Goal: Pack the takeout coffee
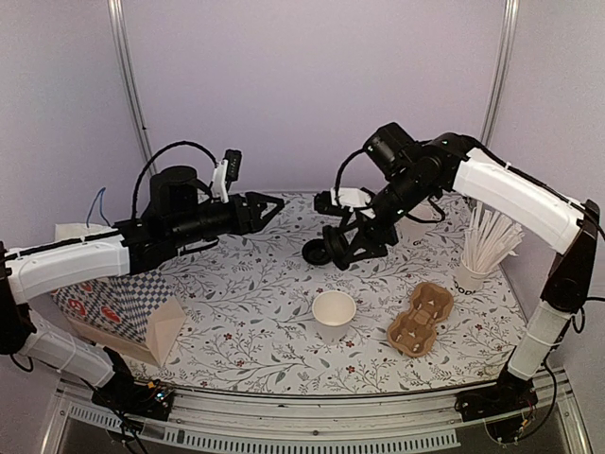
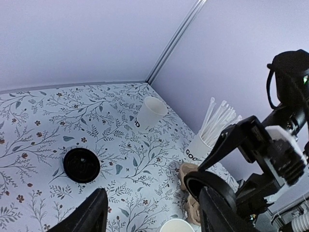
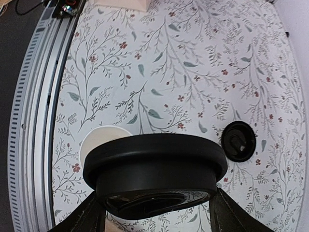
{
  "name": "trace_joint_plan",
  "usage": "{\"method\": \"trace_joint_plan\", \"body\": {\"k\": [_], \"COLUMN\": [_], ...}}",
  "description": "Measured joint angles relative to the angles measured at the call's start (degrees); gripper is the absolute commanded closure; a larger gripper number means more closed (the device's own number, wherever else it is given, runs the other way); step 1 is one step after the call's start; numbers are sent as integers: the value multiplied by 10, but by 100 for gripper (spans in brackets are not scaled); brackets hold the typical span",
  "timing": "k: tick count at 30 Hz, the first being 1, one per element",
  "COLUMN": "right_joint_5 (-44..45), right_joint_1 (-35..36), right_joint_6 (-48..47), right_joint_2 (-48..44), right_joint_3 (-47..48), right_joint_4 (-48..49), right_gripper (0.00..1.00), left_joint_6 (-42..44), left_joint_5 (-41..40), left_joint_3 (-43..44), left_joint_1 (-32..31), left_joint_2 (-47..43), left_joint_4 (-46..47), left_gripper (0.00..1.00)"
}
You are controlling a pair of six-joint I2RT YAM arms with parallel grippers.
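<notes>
Coffee cup (image 1: pixel 334 312): open-topped, upright in the middle of the table (image 1: pixel 246 284), just left of the cardboard carrier (image 1: pixel 421 319). My right claw (image 1: pixel 328 251) clamps a black lid (image 3: pixel 154 159) in the air behind the cup. I read my left claw (image 1: pixel 272 205) as spread wide, holding nothing. A second lid (image 2: pixel 81 164) lies flat on the table.

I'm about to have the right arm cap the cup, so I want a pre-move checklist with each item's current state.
1. Grip: right gripper shut on black lid: ok.
2. Lid centred over open white cup: not ok, the cup peeks out to one side in the right wrist view.
3. Cup upright, mouth unobstructed: ok.
4. left gripper open and away from the cup: ok.
5. spare lid lying flat, apart from the cup: ok.
6. cardboard carrier slots free: ok.
</notes>
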Motion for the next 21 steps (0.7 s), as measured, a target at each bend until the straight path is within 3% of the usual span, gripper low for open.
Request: {"method": "trace_joint_plan", "body": {"k": [10, 21], "right_joint_5": [100, 179], "right_joint_1": [79, 111], "right_joint_6": [-27, -26], "right_joint_2": [121, 151], "right_joint_3": [21, 55], "right_joint_4": [-133, -166], "right_gripper": [37, 37], "left_joint_6": [10, 17], "left_joint_5": [-10, -12], "left_joint_3": [-37, -68], "left_joint_1": [0, 0], "left_joint_2": [-9, -43], "left_joint_4": [-15, -15], "left_gripper": [33, 33]}}
